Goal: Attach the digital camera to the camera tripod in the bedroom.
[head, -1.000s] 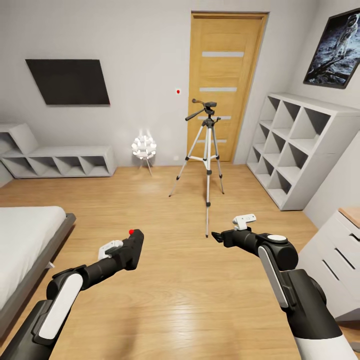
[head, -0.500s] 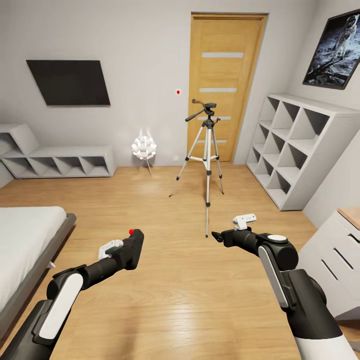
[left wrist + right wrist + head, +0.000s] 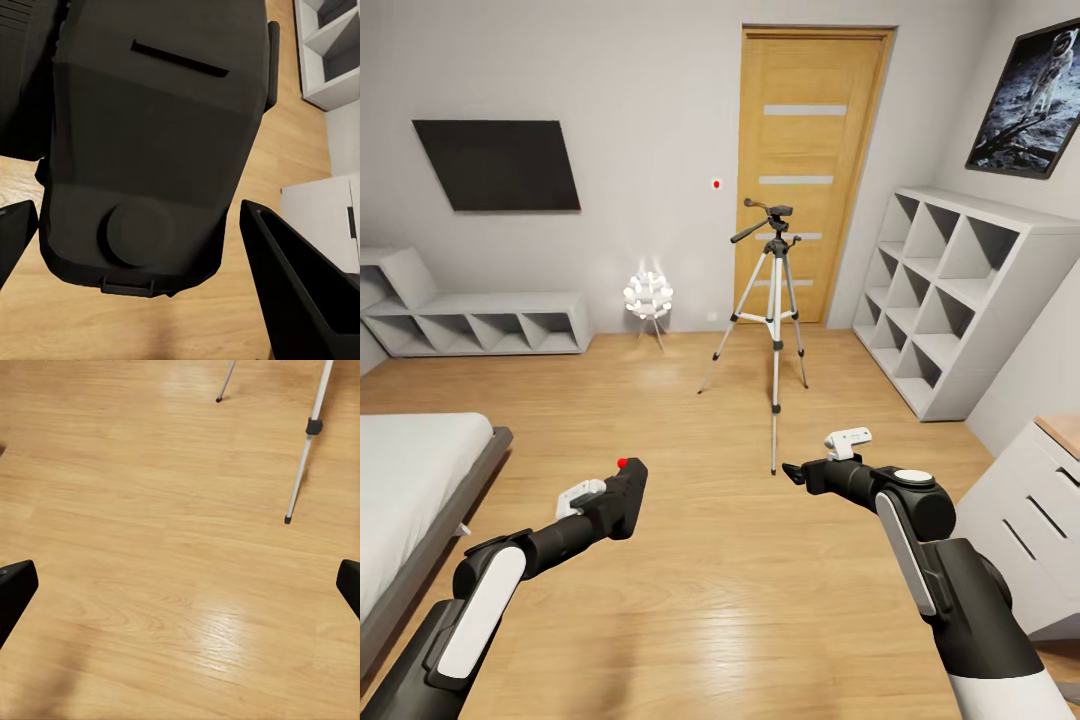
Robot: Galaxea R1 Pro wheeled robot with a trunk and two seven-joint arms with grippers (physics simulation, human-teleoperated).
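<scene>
nothing moved; digital camera (image 3: 150,142) between fingers (image 3: 300,292)

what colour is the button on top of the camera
Bright red; the button on the black camera shows best in the head view.

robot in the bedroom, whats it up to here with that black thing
The robot's left gripper holds the digital camera, red button up, low over the wood floor. The camera tripod stands apart, farther ahead in front of the door, with nothing mounted on its head. The right gripper is open and empty, so the camera is not yet attached.
</scene>
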